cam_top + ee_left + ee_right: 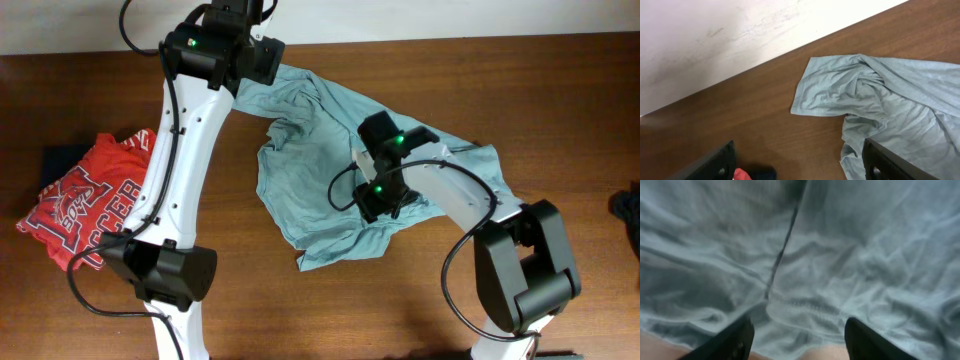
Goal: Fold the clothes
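The T-shirt (330, 170) is found crumpled and unfolded on the table (560, 90), one corner laid flat toward the far table edge, a strip of bare wood being left between. Bare wood is also noted on the T-shirt's near side and to its right. The left gripper (800, 167) is held above the wood just left of that corner, fingers spread wide, nothing between them. The right gripper (800, 340) is positioned over the T-shirt's middle, fingers apart with nothing clamped; contact with the cloth cannot be told. A red shirt (85, 205) is lying well left of the T-shirt, partly over a dark garment (60, 160); its white lettering cannot be read
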`<state>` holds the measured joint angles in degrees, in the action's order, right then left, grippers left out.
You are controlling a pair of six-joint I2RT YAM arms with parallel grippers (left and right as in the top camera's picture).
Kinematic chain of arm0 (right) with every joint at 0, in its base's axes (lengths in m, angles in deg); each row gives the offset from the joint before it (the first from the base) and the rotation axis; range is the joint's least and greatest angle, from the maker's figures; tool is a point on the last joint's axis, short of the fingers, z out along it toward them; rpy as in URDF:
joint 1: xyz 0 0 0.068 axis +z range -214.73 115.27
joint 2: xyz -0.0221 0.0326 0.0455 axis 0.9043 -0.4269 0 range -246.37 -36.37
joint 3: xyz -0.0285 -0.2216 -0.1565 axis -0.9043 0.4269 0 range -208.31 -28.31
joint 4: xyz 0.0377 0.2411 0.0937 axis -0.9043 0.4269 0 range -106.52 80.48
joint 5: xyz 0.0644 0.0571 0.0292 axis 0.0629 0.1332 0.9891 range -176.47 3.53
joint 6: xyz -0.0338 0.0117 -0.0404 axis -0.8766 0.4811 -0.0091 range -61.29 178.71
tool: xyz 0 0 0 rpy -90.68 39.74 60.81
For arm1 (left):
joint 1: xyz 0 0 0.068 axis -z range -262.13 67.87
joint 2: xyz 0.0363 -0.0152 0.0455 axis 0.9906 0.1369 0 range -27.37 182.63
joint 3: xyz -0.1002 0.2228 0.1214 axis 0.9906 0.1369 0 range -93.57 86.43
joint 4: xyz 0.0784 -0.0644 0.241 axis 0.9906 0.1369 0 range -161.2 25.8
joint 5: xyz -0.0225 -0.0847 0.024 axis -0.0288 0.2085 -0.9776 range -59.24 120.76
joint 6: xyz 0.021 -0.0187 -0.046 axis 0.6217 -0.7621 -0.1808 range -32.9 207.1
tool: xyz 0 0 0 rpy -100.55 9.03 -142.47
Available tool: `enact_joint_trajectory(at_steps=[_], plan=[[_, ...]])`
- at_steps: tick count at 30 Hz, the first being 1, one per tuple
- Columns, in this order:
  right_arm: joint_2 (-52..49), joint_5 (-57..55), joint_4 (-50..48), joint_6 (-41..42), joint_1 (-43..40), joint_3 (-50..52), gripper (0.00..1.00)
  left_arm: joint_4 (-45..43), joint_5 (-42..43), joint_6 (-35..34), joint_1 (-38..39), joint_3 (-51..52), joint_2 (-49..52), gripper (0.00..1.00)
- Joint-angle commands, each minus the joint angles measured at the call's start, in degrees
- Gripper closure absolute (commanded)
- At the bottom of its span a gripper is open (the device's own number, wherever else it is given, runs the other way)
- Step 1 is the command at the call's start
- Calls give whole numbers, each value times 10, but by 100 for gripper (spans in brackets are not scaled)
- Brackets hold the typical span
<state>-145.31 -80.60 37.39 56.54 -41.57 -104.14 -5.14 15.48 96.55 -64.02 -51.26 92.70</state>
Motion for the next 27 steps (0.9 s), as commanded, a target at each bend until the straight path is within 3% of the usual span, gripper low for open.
enact_joint_trajectory(at_steps=[1, 5, 13, 17, 20, 25, 27], plan=[[-9, -19, -15, -4, 5, 7, 40, 2, -4, 3, 1, -13, -21, 20], [-37, -19, -20, -4, 9, 7, 47, 3, -4, 3, 1, -13, -21, 20], [-60, -49, -23, -1, 40, 7, 50, 6, -4, 3, 1, -13, -21, 19], [-58, -98, -14, 39, 45, 6, 79, 7, -4, 3, 1, -13, -21, 20], [-48, -132, 13, 62, 45, -9, 91, 7, -4, 3, 1, -13, -21, 20], [-6, -152, 72, 70, 45, -66, 92, 7, -4, 3, 1, -13, -21, 19], [9, -152, 95, 69, 45, -91, 86, 6, -4, 3, 1, -13, -21, 19]])
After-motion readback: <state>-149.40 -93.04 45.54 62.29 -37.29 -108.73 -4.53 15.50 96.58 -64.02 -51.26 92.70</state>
